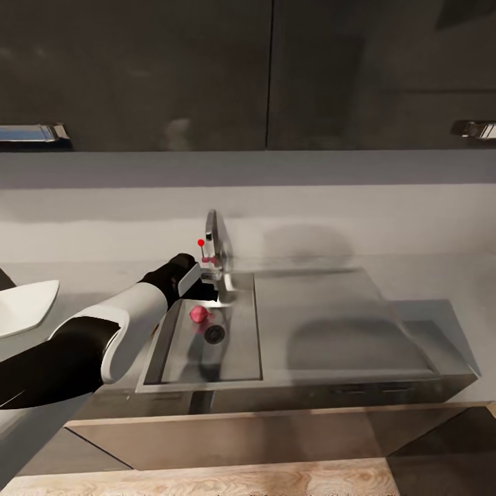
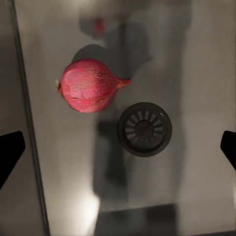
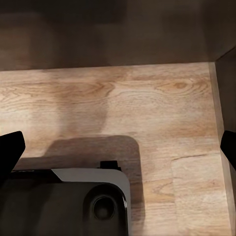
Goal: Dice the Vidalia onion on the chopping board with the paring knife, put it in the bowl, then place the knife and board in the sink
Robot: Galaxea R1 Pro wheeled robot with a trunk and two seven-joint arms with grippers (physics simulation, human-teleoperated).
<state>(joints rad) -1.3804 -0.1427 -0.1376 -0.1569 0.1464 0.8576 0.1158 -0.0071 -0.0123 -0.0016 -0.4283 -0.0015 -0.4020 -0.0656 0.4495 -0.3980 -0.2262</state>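
The Vidalia onion (image 1: 199, 314), reddish pink with a pointed tip, lies on the floor of the steel sink (image 1: 207, 362) beside the round drain (image 1: 215, 334). My left gripper (image 1: 202, 288) hovers open just above it, under the tap (image 1: 215, 240). Looking down from the left wrist, the onion (image 2: 88, 86) lies beside the drain (image 2: 144, 129), and the left gripper (image 2: 118, 150) has its dark fingertips (image 2: 10, 150) spread wide with nothing between them. My right gripper (image 3: 118, 147) is open over the wood-plank floor (image 3: 147, 108). The chopping board and paring knife are out of view.
The flat drainboard (image 1: 331, 324) joins the basin on the right. Grey countertop (image 1: 89, 272) and backsplash run behind, with dark upper cabinets (image 1: 138, 69) overhead. A white shape (image 1: 24, 308) sits at the left edge; I cannot tell what it is. The robot's base (image 3: 64, 201) is below the right gripper.
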